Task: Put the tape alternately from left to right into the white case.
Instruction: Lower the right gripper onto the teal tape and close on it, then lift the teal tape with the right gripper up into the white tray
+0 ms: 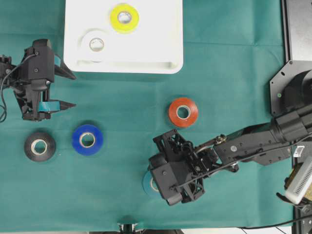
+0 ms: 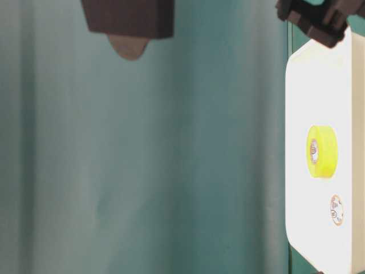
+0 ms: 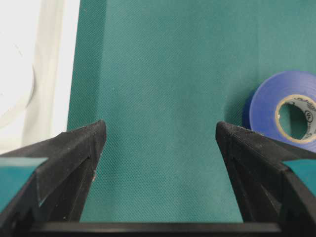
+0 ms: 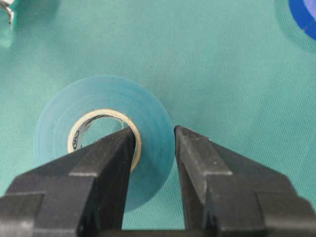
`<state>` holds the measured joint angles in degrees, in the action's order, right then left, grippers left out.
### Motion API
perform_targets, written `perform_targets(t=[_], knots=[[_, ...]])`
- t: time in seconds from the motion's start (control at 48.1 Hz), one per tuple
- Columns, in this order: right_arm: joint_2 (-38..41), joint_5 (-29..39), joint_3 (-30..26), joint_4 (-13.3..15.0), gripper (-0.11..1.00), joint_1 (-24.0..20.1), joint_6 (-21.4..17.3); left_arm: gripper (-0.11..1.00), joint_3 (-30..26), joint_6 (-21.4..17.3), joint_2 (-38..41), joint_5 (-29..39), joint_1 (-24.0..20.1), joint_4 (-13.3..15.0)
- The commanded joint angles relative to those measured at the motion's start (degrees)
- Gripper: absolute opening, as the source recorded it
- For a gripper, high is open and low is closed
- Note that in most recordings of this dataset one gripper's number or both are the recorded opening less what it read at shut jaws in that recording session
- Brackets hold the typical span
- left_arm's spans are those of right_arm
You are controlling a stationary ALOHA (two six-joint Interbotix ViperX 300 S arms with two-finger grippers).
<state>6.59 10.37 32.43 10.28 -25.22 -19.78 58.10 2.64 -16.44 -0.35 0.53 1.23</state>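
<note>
Green cloth point(image 1: 234, 73): right gripper point(image 4: 153, 136) pinches the light, stiff teal roll point(image 4: 103, 143) through its wall, one finger inside the core; left gripper point(image 1: 68, 90) gapes empty.

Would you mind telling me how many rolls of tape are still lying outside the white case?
4: the black roll and blue roll at left, the red-orange roll mid-table, and the teal roll, pinched by the right gripper. None seem hidden.

Teal roll point(image 1: 146, 182) mostly hidden under the right claw point(image 1: 157, 183) from overhead, blue roll point(image 3: 289, 111) cut off at the left wrist view's edge, white case point(image 2: 325, 103) cropped at table level, blurred dark shape point(image 2: 128, 23) above
</note>
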Motion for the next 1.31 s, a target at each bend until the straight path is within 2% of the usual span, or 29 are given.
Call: perform_targets(t=[0.0,0.166,0.416,0.499,0.749,1.019,1.289], knots=[[-2.6,0.5,-0.7,0.5,0.01,1.4,0.1,0.98,-0.6,0.0,-0.4,-0.3,0.2,0.0],[-4.0,2.2,0.4,2.8,0.01,4.7,0.1,0.98,-0.6,0.0,-0.4,-0.3,0.2,0.1],[-7.3,3.0,2.6,9.3,0.01,11.3,0.0,0.98,-0.2,0.0,-0.4,-0.4,0.3,0.1],[-8.2,2.9,3.2,10.6,0.01,13.8,0.0,0.98,-0.2,0.0,-0.4,-0.3,0.2,0.0],[-8.4,2.1,2.5,11.6,0.01,22.1,0.1,0.98,-0.2,0.0,-0.4,-0.4,0.3,0.1],[-7.6,-3.6,2.1,12.6,0.01,29.3,0.4,0.98,-0.2,0.0,-0.4,-0.4,0.3,0.0],[-4.3,-4.2,-0.6,15.8,0.01,34.2,0.5,0.98,-0.2,0.0,-0.4,-0.5,0.3,0.0]])
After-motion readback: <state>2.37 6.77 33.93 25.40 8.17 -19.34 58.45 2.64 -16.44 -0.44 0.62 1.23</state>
